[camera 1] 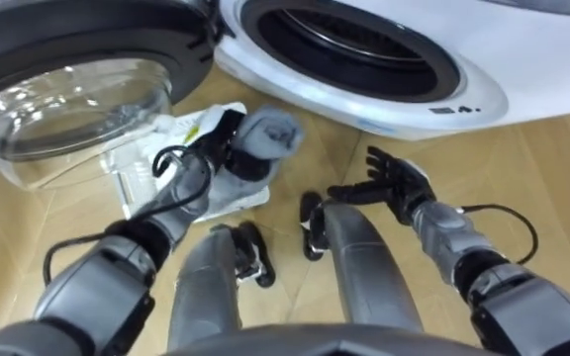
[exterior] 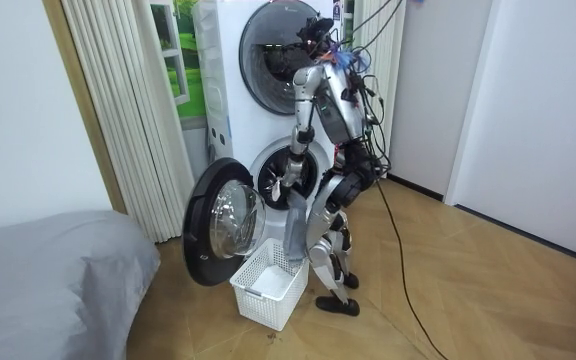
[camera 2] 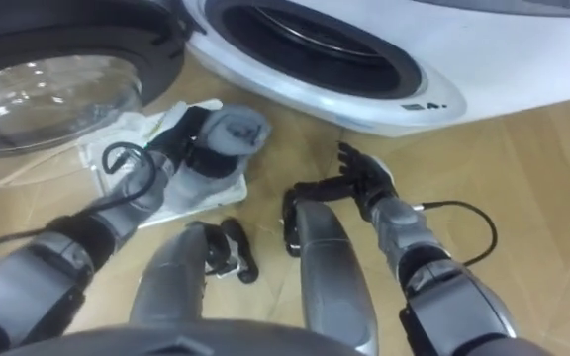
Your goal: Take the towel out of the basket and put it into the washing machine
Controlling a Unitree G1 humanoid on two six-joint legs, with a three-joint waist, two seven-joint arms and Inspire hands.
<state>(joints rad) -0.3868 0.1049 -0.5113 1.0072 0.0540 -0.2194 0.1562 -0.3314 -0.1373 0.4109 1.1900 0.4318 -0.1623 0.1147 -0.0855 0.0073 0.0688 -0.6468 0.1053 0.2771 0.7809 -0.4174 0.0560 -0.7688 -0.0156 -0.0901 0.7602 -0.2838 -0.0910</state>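
Observation:
My left hand (camera 1: 224,148) is shut on a grey towel (camera 1: 270,131), bunched at the fingers. It is held low in front of the washing machine, just below the round drum opening (camera 1: 349,44). In the room view the towel (exterior: 295,220) hangs in a long strip from that hand down toward a white basket (exterior: 268,285). The right hand (camera 1: 396,183) is open with fingers spread, holds nothing and hovers over the wooden floor to the right of the towel. I stand bent forward close to the washer.
The washer's door (camera 1: 67,109) with its glass bowl stands swung open on my left. The white basket (camera 1: 156,168) sits on the floor under the left hand, beside the door. A second drum (exterior: 273,45) is stacked above. A grey bed (exterior: 48,280) lies at the room view's left.

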